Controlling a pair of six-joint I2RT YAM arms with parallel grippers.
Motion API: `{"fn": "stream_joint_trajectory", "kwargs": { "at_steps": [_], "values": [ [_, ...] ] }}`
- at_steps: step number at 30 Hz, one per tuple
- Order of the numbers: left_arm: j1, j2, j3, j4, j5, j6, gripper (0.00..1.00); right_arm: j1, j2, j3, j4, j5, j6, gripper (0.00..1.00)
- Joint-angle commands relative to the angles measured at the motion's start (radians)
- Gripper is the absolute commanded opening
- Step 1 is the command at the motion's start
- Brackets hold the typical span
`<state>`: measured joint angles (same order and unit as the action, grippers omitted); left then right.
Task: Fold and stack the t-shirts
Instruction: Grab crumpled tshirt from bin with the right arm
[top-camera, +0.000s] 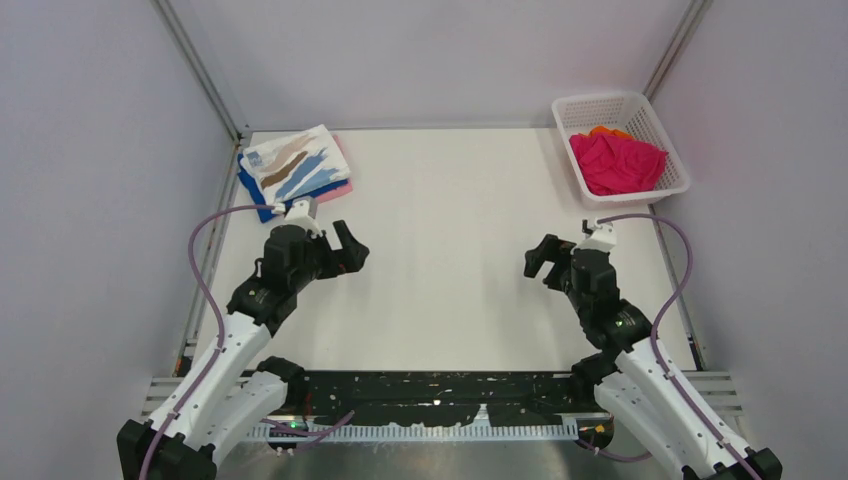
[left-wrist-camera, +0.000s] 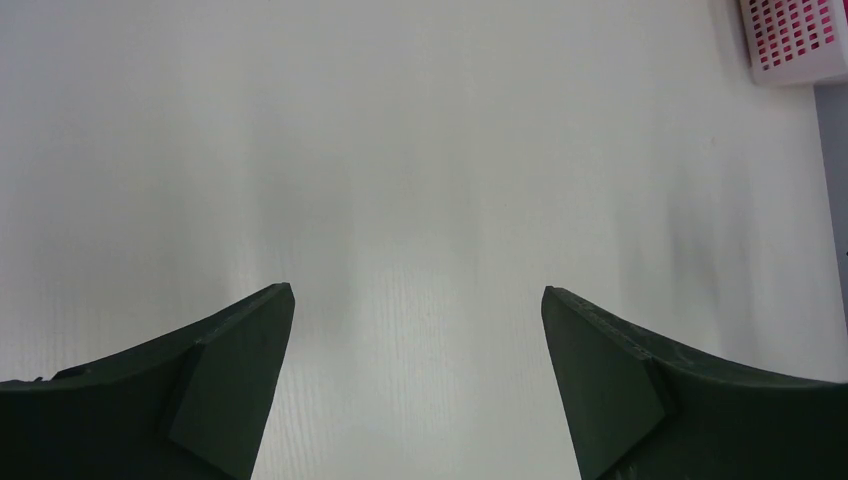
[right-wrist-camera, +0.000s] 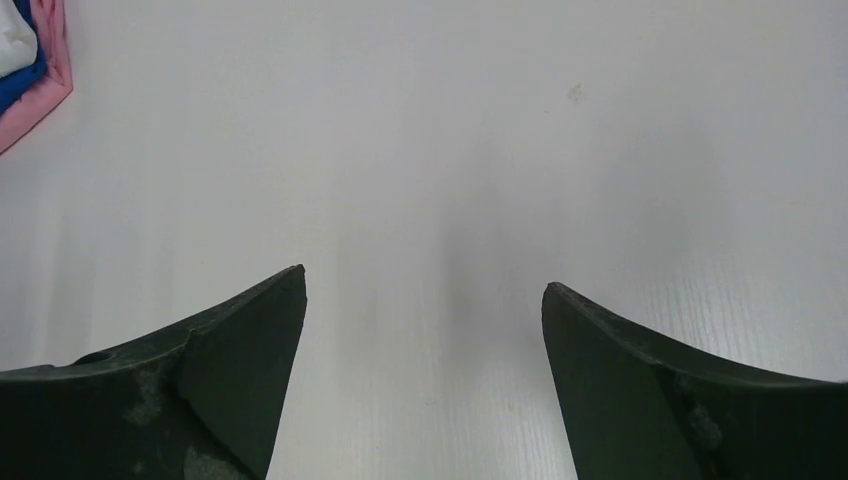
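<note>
A folded stack lies at the table's far left: the white t-shirt with brown and blue streaks (top-camera: 293, 163) on top, a blue one (top-camera: 258, 203) and a pale pink one (top-camera: 338, 188) under it. Its pink and blue edges show in the right wrist view (right-wrist-camera: 40, 85). The magenta t-shirt (top-camera: 615, 163) lies crumpled in the white basket (top-camera: 663, 128) at far right, with the orange one (top-camera: 606, 131) peeking out behind it. My left gripper (top-camera: 352, 250) is open and empty over bare table. My right gripper (top-camera: 534, 259) is open and empty too.
The basket's corner shows at the top right of the left wrist view (left-wrist-camera: 795, 40). Grey walls with metal rails (top-camera: 200, 70) close in the table. The white table (top-camera: 450, 200) lies between the two grippers.
</note>
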<state>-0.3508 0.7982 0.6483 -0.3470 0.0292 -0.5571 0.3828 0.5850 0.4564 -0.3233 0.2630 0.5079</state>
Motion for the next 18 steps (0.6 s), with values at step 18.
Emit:
{"fn": "stream_joint_trajectory", "kwargs": {
  "at_steps": [18],
  "values": [
    [0.003,0.125,0.096,0.083,-0.054,0.017,0.99,-0.525,1.013,0.883,0.058,-0.001,-0.100,0.96]
  ]
}}
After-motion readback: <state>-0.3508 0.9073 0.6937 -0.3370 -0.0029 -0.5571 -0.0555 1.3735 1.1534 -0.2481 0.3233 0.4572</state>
